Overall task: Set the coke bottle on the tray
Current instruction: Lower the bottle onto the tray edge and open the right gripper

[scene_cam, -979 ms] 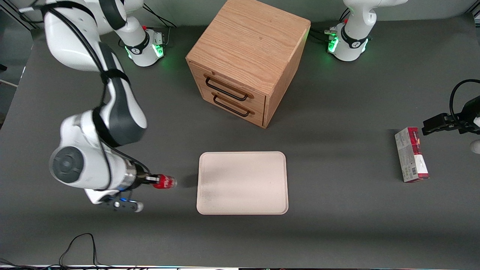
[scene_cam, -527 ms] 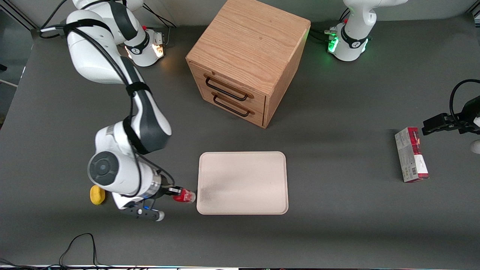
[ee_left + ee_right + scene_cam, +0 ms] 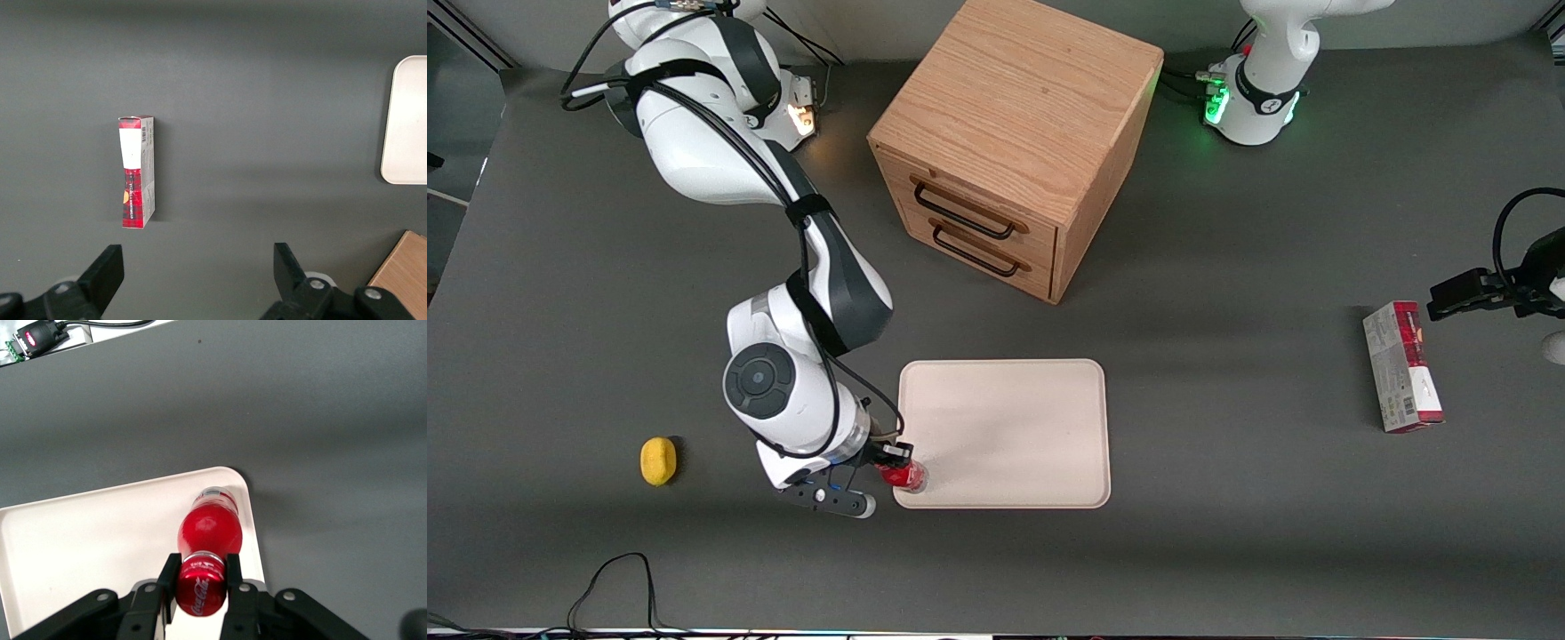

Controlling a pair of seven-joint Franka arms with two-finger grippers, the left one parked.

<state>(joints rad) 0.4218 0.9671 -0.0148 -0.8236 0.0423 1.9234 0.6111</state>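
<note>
**Bottle arrives over the tray's corner**

I have the gripper point(image 3: 891, 462) clamped on the red cap of the coke bottle point(image 3: 904, 476), one finger on each side of the cap, as the wrist camera shows point(image 3: 200, 587). A second ago the bottle hung over bare table, well short of the tray point(image 3: 1040, 427); half a second ago it was just beside the tray's edge. Now its clear base sits above the corner of the tray nearest the front camera, at the working arm's end. The bottle point(image 3: 209, 530) hangs upright below the fingers, close to the rim point(image 3: 252, 520).

I judge the carry nearly done, but the spot is marginal: set down here, the base could catch the low rim and tip. I would bring it further in toward the tray's middle before lowering. I cannot tell whether the base touches the tray yet.

With the arm moved over, the yellow lump point(image 3: 658, 460) is uncovered, well apart. The wooden cabinet point(image 3: 1014, 133) and the carton point(image 3: 1402, 366) lie clear of my path.
</note>
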